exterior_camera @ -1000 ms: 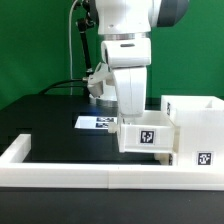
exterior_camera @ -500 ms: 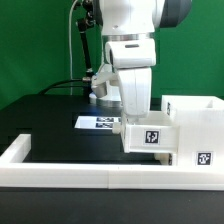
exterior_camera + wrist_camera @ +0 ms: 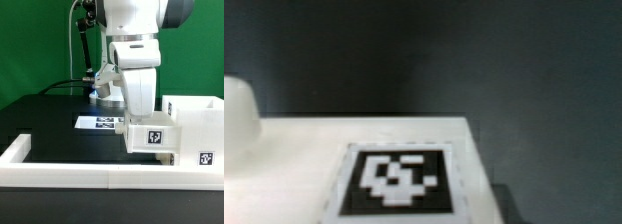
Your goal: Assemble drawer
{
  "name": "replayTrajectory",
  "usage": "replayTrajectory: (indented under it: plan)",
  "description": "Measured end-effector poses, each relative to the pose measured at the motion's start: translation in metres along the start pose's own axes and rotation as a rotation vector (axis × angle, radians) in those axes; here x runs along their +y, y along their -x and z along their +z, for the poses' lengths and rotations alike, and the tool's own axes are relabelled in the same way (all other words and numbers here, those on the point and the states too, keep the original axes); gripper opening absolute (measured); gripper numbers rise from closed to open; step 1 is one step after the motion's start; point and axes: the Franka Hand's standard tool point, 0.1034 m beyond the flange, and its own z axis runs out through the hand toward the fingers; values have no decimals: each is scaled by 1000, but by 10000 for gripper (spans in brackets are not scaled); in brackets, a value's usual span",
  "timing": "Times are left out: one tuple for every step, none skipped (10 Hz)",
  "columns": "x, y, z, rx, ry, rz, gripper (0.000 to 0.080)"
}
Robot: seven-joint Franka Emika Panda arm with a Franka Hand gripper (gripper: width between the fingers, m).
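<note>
The drawer's tall white housing stands at the exterior view's right, with a tag low on its front. One small white tray with a black-and-white tag on its face is held against the housing's left side, clear of the table. My gripper reaches down into the tray from above and is shut on its wall; the fingertips are hidden. In the wrist view the tray's tagged face fills the lower part. The second tray is partly in view, in the housing below the held one.
The marker board lies on the black table behind the tray. A long low white border wall runs along the front and up the exterior view's left. Cables hang behind the arm.
The arm and the held tray have moved toward the exterior view's right, closer against the housing.
</note>
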Motion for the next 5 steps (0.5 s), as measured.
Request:
replayTrajectory:
  plan:
    - [0, -1, 0, 0, 0, 8, 41]
    - [0, -1, 0, 0, 1, 8, 41]
    - [0, 1, 0, 4, 2, 12, 41]
    - [-1, 11, -1, 27, 1, 47, 41]
    - [-3, 14, 0, 24, -13, 55, 41]
